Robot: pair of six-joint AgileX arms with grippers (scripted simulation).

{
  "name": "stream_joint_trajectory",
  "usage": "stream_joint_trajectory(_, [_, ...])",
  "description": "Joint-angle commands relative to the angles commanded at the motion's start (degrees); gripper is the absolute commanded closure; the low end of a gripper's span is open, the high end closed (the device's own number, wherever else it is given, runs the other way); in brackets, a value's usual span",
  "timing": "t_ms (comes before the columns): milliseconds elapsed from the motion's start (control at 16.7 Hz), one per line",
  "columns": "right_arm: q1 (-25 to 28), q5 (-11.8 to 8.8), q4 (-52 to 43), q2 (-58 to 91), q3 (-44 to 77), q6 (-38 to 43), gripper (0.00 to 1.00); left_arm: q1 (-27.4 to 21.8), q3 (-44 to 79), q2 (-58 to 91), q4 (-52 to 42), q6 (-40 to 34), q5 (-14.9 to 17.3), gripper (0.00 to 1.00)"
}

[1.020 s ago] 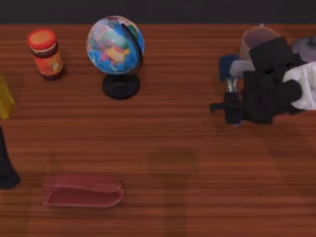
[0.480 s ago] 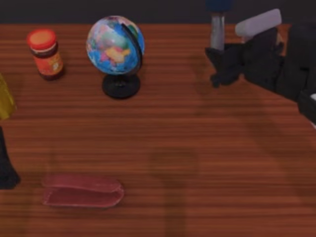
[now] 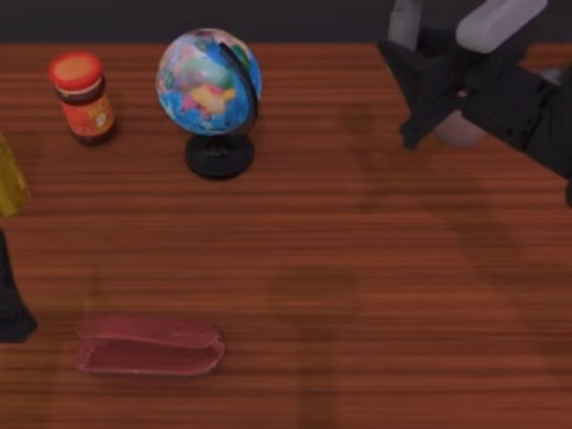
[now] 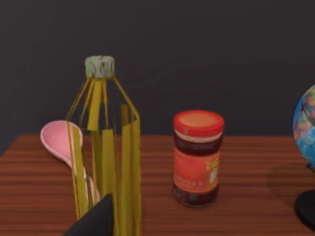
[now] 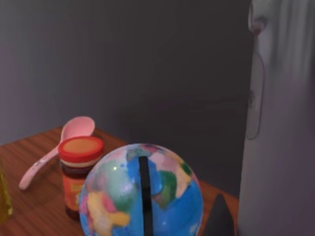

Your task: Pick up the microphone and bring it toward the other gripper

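Note:
My right gripper hangs high over the table's far right, shut on the microphone. Only the silver-grey handle shows in the top view; the blue head is cut off past the picture's upper edge. In the right wrist view the handle fills one side as a broad grey column beside a dark fingertip. My left gripper, the other gripper, is parked at the table's left edge. One of its fingers shows far to one side, with nothing between the jaws.
A globe on a black stand sits at the far middle-left, a red-lidded jar to its left. A yellow bottle and pink spoon stand by the left arm. A mauve cup sits under the right gripper. A red case lies near left.
My right gripper has risen off the table with the microphone held in it and drifted toward the far edge. The blue head has left the top view. The left arm has not moved.

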Motion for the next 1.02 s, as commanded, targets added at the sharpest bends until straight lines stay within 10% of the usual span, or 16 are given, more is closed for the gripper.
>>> stream_joint_trajectory(300, [1.1, 0.9, 0.0, 0.0, 0.2, 0.2, 1.00, 0.0, 0.0, 0.0, 0.0, 0.0, 0.0, 0.00])
stream_joint_trajectory(780, [15.0, 14.2, 1.6, -2.4, -2.2, 0.5, 1.00, 0.0, 0.0, 0.0, 0.0, 0.0, 0.0, 0.00])
stream_joint_trajectory(1020, [16.2, 15.5, 1.8, -2.8, -2.4, 0.5, 1.00, 0.0, 0.0, 0.0, 0.0, 0.0, 0.0, 0.00])
